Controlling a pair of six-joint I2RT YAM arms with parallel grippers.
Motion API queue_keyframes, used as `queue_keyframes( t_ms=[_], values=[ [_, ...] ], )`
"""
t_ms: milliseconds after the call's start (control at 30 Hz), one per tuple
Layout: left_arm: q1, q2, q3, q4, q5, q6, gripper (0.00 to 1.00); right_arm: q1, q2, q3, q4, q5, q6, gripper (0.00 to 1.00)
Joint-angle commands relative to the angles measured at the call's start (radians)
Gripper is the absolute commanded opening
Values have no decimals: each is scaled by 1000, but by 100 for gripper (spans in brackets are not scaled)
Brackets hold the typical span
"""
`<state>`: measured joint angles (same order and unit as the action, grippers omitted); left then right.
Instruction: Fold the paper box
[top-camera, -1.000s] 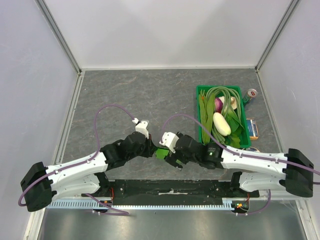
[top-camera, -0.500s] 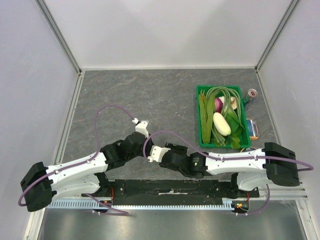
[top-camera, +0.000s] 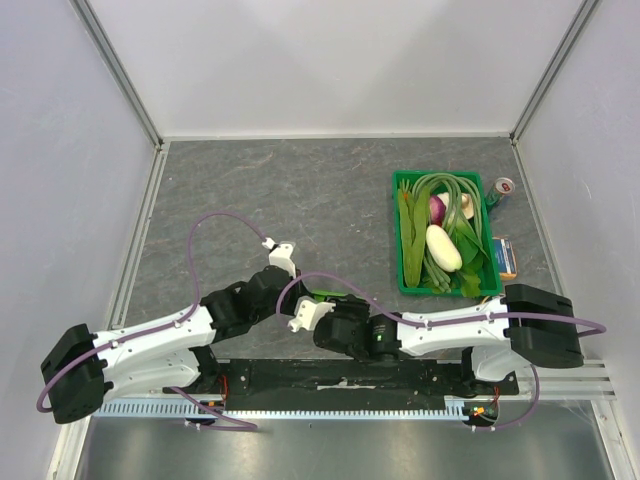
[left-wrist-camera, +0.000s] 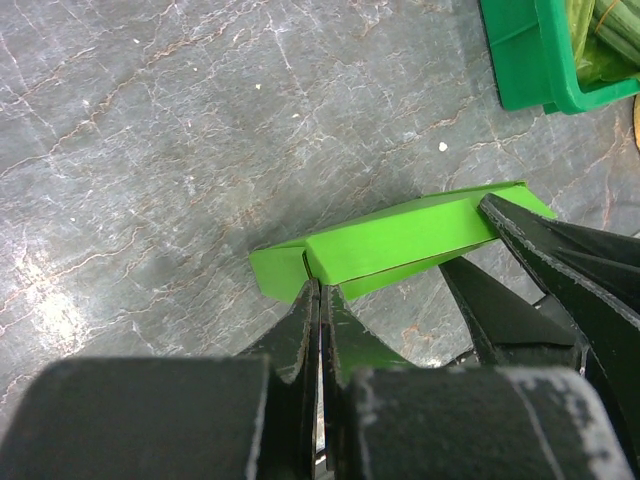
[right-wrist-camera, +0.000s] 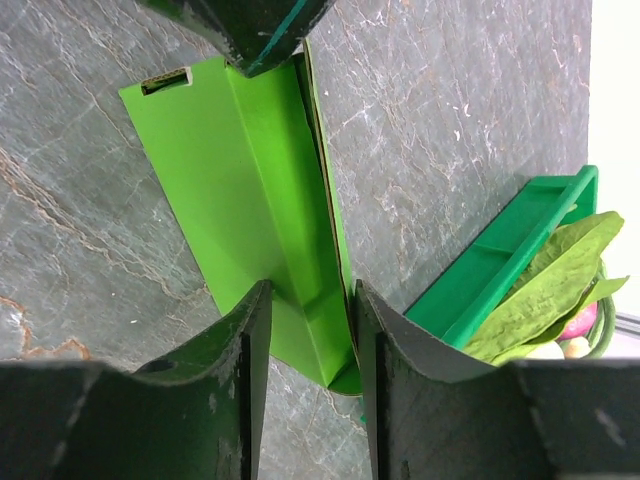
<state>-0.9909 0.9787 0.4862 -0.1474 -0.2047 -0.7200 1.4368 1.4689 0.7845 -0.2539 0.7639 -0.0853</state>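
The paper box (left-wrist-camera: 400, 240) is a lime-green card blank, partly folded, held above the grey table between the two arms near the front edge; only a sliver of the paper box (top-camera: 322, 296) shows from above. My left gripper (left-wrist-camera: 320, 285) is shut on one thin edge of the card. From the opposite end my right gripper (right-wrist-camera: 308, 295) straddles a raised fold of the paper box (right-wrist-camera: 250, 200), both fingers touching its sides. The left gripper's dark tip (right-wrist-camera: 260, 30) shows at the far end of the card.
A dark-green plastic crate (top-camera: 402, 270) of vegetables stands at the right, and its corner (left-wrist-camera: 520, 70) lies close beyond the card. A can (top-camera: 503, 187) and a small carton (top-camera: 506, 258) sit beside the crate. White walls enclose the table.
My right arm has turned its gripper almost on the spot, and its jaws have narrowed from wide open onto the card's fold. The left arm has held still.
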Motion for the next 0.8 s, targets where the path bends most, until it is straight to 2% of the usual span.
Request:
queue_keyframes(
  t_ms=[0,167,333,367,533,633,667,733,767],
  values=[
    [-20,21,-41,-49,-7,-48,2,10,31,1,91,14,21,31],
    [-23,14,-60,-38,-2,-82,5,14,37,-47,162,25,-8,28],
    [-23,-133,-83,-102,-13,-117,30,17,50,-62,192,31,-42,28],
    [-23,-168,-86,-142,-16,-125,38,16,50,-64,203,25,-47,28],
    [-18,-435,-107,-300,-27,-208,54,16,44,-77,234,-1,-77,28],
    [-6,-544,-89,-336,-24,-249,66,16,45,-82,246,-6,-87,27],
    [14,-549,-63,-336,-25,-254,77,16,45,-83,246,-6,-88,27],
    [52,-525,-31,-298,2,-250,84,16,48,-82,248,-9,-90,27],
    [120,-464,-3,-266,89,-228,89,16,50,-83,246,-11,-93,27]
  ],
)
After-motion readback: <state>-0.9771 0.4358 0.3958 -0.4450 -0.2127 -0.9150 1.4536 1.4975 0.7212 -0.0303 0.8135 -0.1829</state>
